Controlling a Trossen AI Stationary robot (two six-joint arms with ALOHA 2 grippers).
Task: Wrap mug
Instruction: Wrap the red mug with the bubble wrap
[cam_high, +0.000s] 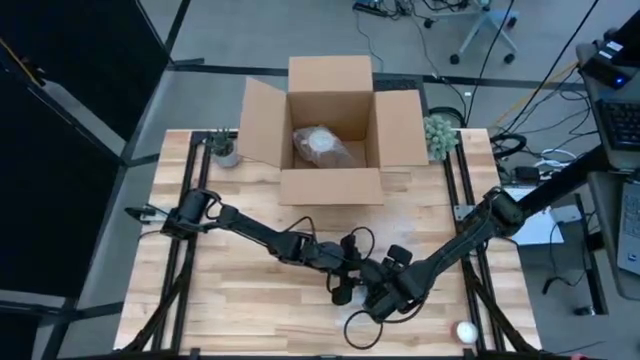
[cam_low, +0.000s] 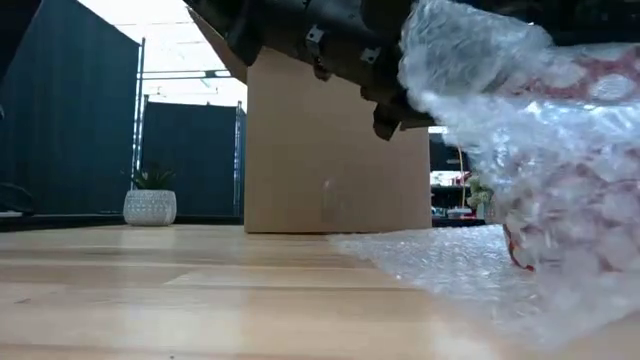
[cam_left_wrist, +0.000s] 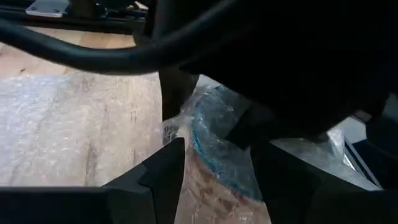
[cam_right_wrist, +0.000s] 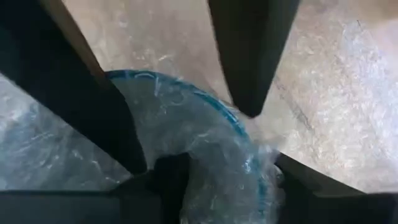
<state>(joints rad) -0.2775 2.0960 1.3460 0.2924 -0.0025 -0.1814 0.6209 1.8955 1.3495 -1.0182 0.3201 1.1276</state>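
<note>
While two grippers, left (cam_high: 347, 283) and right (cam_high: 382, 288), are both open around its rim, one mug (cam_right_wrist: 205, 162) sits in bubble wrap (cam_low: 520, 200).

Overhead and table-level views share the box (cam_high: 331, 130); wrist cameras seemingly crowd the mug (cam_right_wrist: 205, 155)

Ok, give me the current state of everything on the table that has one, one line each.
Brown cardboard box: upright, flaps open, a bubble-wrapped bundle inside.
Blue-rimmed mug: covered in clear bubble wrap, between both grippers.
Bubble wrap sheet: partly flat on the wooden table, partly gathered around the mug.
Left gripper: at the mug.
Right gripper: at the mug.
Small white ball: lying loose near the table's front edge.
</note>
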